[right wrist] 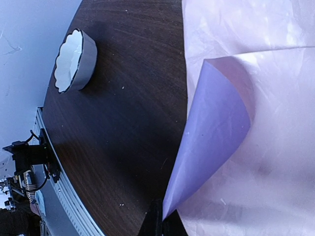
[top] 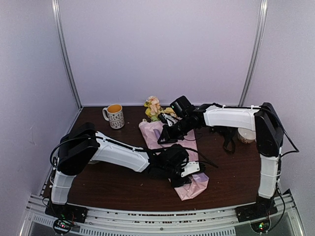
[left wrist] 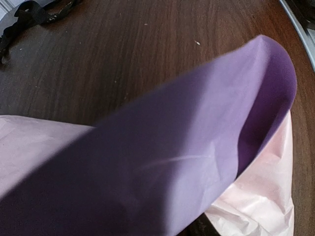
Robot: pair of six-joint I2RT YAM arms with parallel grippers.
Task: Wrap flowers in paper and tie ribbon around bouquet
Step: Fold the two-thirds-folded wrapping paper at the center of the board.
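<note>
The pale pink paper (top: 196, 188) lies across the middle of the table, its underside purple. The flowers (top: 154, 107) show at its far end, blooms beyond the sheet. My right gripper (top: 164, 139) is over the sheet's far part. In the right wrist view it (right wrist: 162, 223) is shut on the tip of a lifted purple flap of paper (right wrist: 216, 128). My left gripper (top: 186, 172) rests on the near part of the sheet. A curled purple fold of paper (left wrist: 172, 162) fills the left wrist view and hides its jaws. The black ribbon (left wrist: 24, 14) lies loose on the wood to the right (top: 228, 140).
A patterned mug (top: 115, 116) with an orange inside stands at the back left. A white fluted bowl (top: 246, 135) sits by the left arm, also in the right wrist view (right wrist: 74, 61). The metal rail (top: 157, 221) runs along the near edge.
</note>
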